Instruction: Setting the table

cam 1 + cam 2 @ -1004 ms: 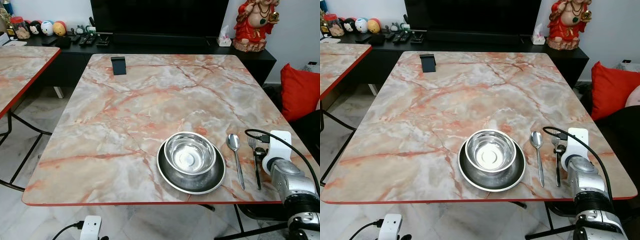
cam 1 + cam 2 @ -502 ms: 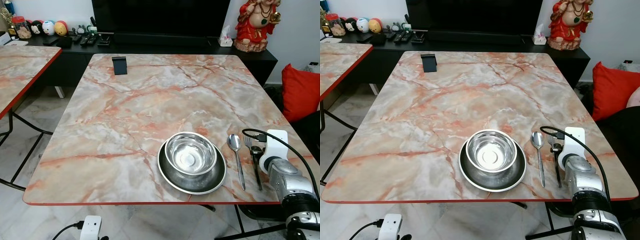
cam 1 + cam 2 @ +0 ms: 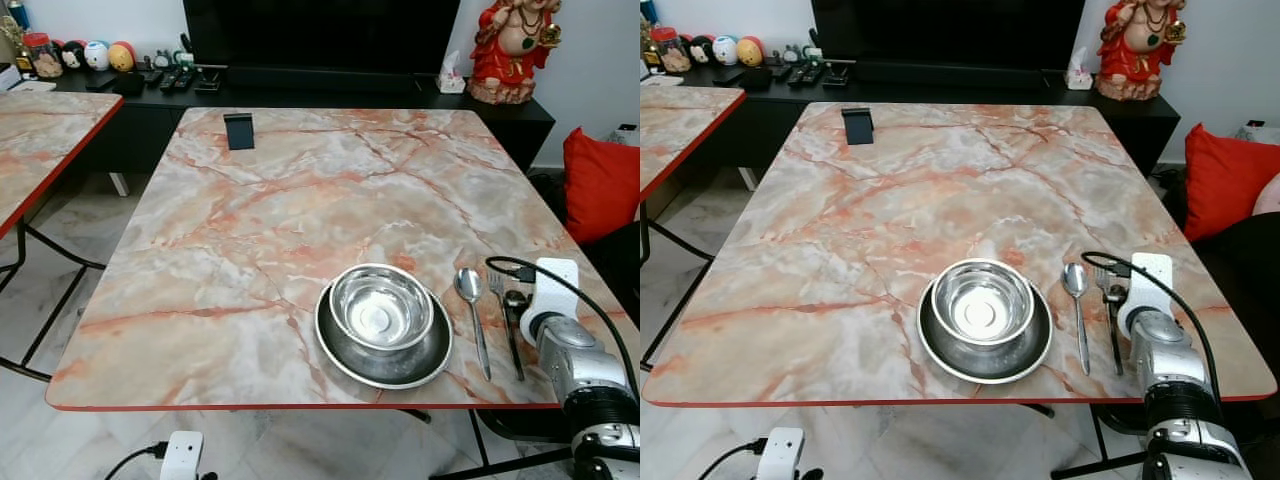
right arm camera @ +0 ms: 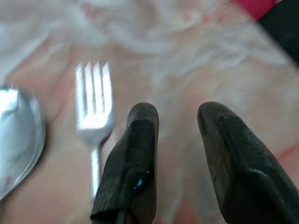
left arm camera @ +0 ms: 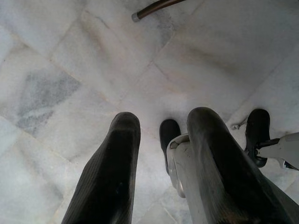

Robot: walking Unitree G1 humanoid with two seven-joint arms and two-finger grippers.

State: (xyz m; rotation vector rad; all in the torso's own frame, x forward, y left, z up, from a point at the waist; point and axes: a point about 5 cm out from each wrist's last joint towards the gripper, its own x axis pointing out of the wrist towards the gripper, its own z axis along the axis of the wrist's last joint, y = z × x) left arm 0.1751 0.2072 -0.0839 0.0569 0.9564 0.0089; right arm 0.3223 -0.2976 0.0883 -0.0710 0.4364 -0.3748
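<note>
Pink-veined marble-patterned table top with a red edge (image 3: 250, 230), seen from above and in front; round shiny steel bowl (image 3: 380, 306) sitting inside a wider dark steel plate (image 3: 340, 350) near the front edge; just right of the plate, a long-handled steel spoon (image 3: 470, 300); just right of that, a steel fork (image 3: 503, 300), handle toward the front edge, lying parallel to the spoon.

Right gripper (image 4: 177, 154) low over the table just beside the fork on its outer side; two black fingers (image 4: 135, 154) spread apart, holding nothing, bare marble between them. Fork apparently laid down; place setting seemingly complete or close to it. Best done by lifting the gripper straight up and back toward the front edge, fingers kept apart, well away from the fork handle so the cutlery stays parallel; no sideways sweep toward the spoon.

Left gripper (image 5: 159, 154) hanging idle below the table, pointing at pale marble floor tiles (image 5: 70, 70), fingers apart and empty.

Hard to make out: lower part of the fork handle partly covered by the silver right arm (image 3: 575, 360) and its black cable (image 3: 560, 285) in the head views; right wrist view blurred, so contact between the near finger and the fork handle impossible to judge; small black upright object (image 3: 239, 131) at the far left of the table not identifiable.
</note>
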